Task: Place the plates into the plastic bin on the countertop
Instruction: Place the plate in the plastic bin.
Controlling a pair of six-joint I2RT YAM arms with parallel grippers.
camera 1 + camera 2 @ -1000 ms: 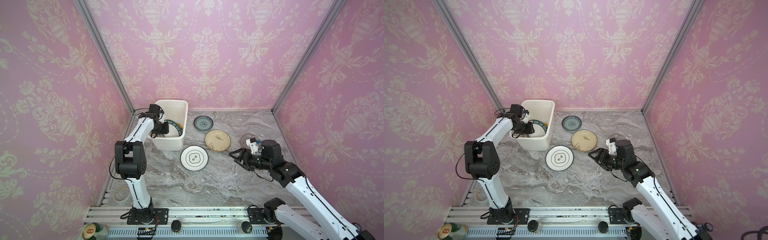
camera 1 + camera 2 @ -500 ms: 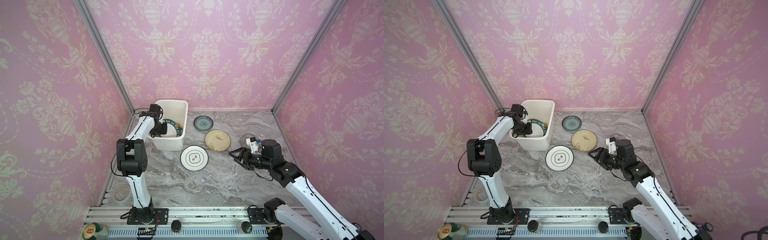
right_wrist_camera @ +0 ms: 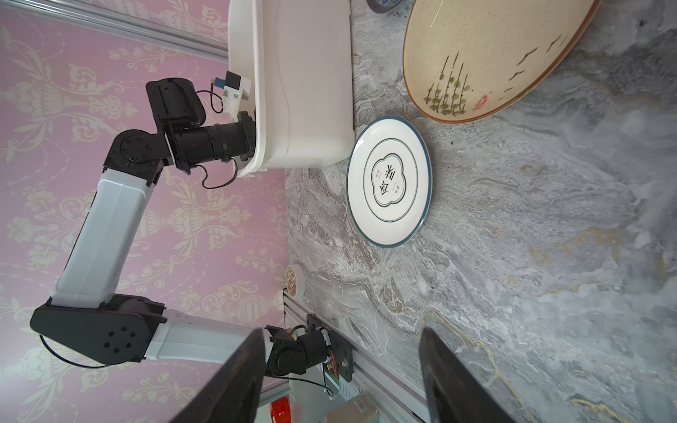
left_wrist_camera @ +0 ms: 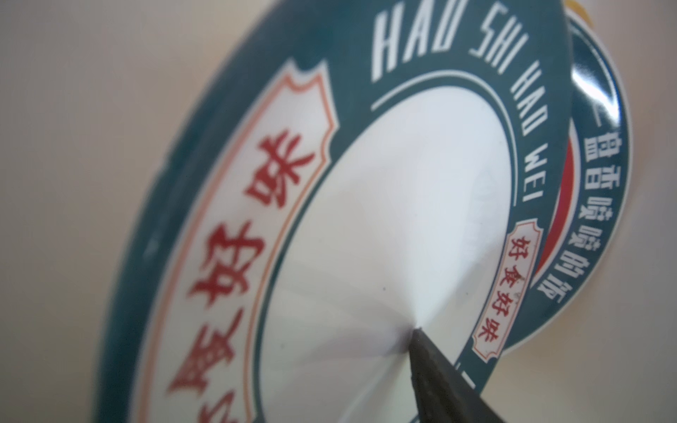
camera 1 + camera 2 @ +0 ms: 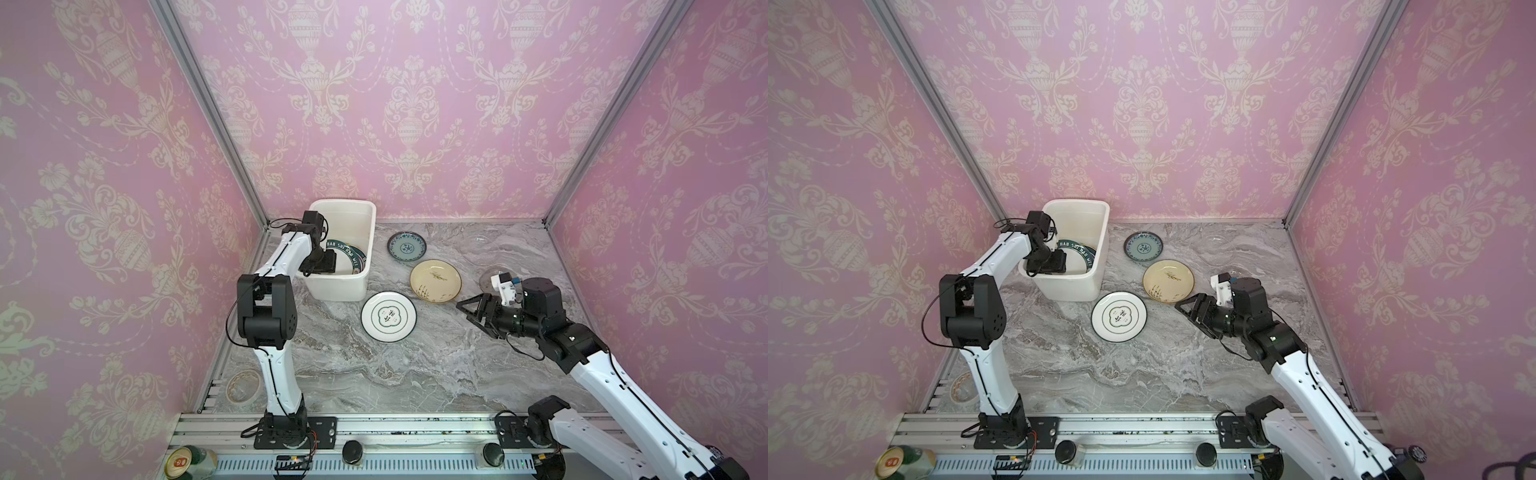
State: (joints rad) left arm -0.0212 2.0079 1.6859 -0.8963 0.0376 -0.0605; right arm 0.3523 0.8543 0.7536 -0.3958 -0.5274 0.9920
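Observation:
The white plastic bin (image 5: 337, 289) (image 5: 1075, 202) stands at the back left of the countertop (image 5: 415, 374). My left gripper (image 5: 322, 262) (image 5: 1054, 262) reaches inside it, open. One finger (image 4: 439, 366) lies against a dark-rimmed white plate (image 4: 384, 219) (image 5: 353, 257); the other is hidden behind it. That plate leans on another plate (image 4: 600, 164). On the countertop lie a white plate (image 5: 388, 316) (image 3: 390, 182), a cream plate (image 5: 435, 281) (image 3: 494, 55), a small teal plate (image 5: 407, 246) and a smoky glass plate (image 5: 486, 280). My right gripper (image 5: 467, 311) (image 3: 341, 331) hovers open and empty beside the cream plate.
A tape roll (image 5: 243, 386) lies at the front left corner. A can (image 5: 189, 461) sits by the aluminium rail (image 5: 415, 428) that carries both arm bases. Pink walls close in three sides. A faint clear glass plate (image 5: 480, 240) lies at the back right.
My left gripper's jaws have spread apart around the dark-rimmed plate inside the bin, and the left elbow has shifted slightly. The right arm has not moved.

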